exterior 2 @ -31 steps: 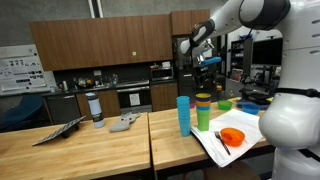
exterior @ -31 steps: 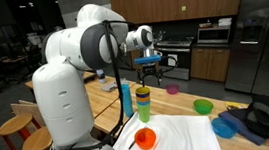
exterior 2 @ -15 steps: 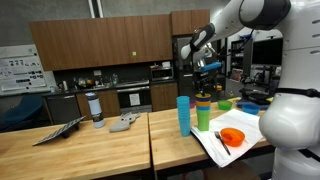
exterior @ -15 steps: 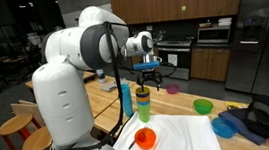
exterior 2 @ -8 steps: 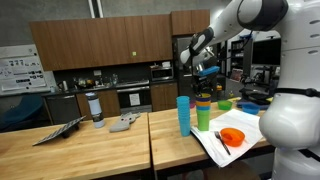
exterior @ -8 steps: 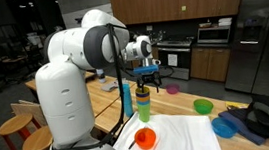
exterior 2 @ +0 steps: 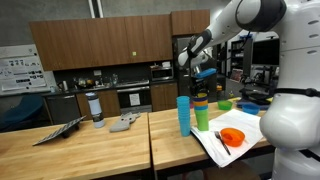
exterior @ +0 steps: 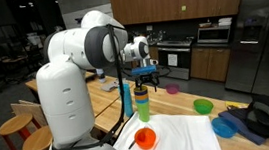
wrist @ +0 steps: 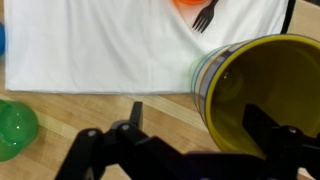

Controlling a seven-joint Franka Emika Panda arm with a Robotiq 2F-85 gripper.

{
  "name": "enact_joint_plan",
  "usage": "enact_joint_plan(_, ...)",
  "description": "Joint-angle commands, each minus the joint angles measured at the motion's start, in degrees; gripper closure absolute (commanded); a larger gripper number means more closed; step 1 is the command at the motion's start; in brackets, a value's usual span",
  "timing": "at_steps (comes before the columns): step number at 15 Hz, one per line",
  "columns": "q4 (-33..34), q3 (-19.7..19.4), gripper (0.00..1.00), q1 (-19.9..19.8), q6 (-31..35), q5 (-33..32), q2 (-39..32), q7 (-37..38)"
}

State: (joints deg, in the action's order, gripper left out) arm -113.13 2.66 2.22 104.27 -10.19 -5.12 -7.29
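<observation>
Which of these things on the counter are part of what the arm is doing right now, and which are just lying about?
In hand: the open fingers, over the stack of cups, yellow cup on top.
Lying about: blue cup, orange bowl, fork, white cloth, green bowl, blue bowl.

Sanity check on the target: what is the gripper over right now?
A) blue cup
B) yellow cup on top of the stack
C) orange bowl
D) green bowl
B: in an exterior view the gripper hangs just above the stack, and the wrist view looks straight down into the yellow cup, with the jaws apart.
</observation>
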Motion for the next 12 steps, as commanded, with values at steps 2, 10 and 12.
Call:
enact_joint_plan(2,-0.28,-0.15,0.29,0.08,0.5,-0.37,-0.75,0.93)
enact_joint_plan(10,0.91,-0.24,0.88,-0.11,-0.31,0.78,-0.23,0.92)
enact_joint_plan(12,0.94,-0.43,0.99,-0.28,-0.76,0.9,-0.23,0.66)
